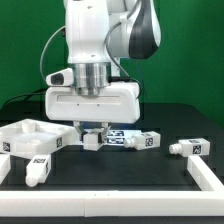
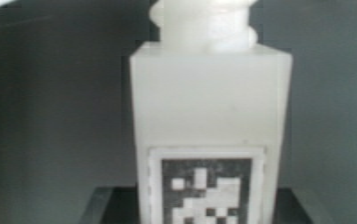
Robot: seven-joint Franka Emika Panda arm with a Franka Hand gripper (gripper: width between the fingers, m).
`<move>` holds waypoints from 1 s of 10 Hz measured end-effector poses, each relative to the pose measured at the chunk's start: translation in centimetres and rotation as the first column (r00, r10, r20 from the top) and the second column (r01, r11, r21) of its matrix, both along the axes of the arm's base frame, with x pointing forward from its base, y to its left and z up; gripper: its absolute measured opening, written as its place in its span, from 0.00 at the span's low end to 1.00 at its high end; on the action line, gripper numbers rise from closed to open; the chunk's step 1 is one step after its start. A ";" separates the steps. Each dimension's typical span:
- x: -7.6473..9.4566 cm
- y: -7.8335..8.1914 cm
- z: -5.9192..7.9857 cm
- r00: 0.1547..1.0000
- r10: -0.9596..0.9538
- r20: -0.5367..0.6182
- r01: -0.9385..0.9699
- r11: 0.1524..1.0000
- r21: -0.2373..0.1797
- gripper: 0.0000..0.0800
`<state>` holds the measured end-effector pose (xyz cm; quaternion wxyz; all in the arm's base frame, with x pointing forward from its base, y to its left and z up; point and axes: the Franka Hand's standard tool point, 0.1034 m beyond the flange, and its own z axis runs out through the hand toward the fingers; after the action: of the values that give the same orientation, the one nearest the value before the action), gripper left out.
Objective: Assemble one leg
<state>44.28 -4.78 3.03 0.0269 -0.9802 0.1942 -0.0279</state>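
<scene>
ITEM: small white oblong plastic leg (image 2: 205,110), tag marker on its face, short peg at one end | PLACE: on the black surface (image 1: 120,175), between the fingers (image 1: 84,127), lined up lengthwise, probably for a side grip | FINGERS: astride it, clamped on it | COUNT: legs, four visible; large flat white square panel (image 1: 25,135), one

Robotics lab bench: black tabletop (image 1: 120,172), green backdrop (image 1: 195,60), white robot arm (image 1: 92,40), white legs (image 1: 190,146) with square tag markers.

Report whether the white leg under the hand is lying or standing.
Lying down: the small white oblong plastic leg shows the wrist view its long tagged face, peg at one end.
</scene>
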 end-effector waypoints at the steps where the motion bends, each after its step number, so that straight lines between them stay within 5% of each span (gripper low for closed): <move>1: -0.2 -0.1 -0.1 1.000 0.016 0.006 -0.016 1.000 -0.007 0.36; 4: -5.2 -2.0 -1.7 0.997 0.073 0.002 -0.073 0.996 -0.056 0.36; 5: -5.6 -1.9 -2.0 0.997 0.076 0.013 -0.075 0.995 -0.071 0.36; 10: -3.8 -0.1 -2.0 0.994 0.102 0.036 -0.100 0.992 -0.074 0.36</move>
<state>40.47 -4.90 0.99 -0.0032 -0.9884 0.1426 -0.0527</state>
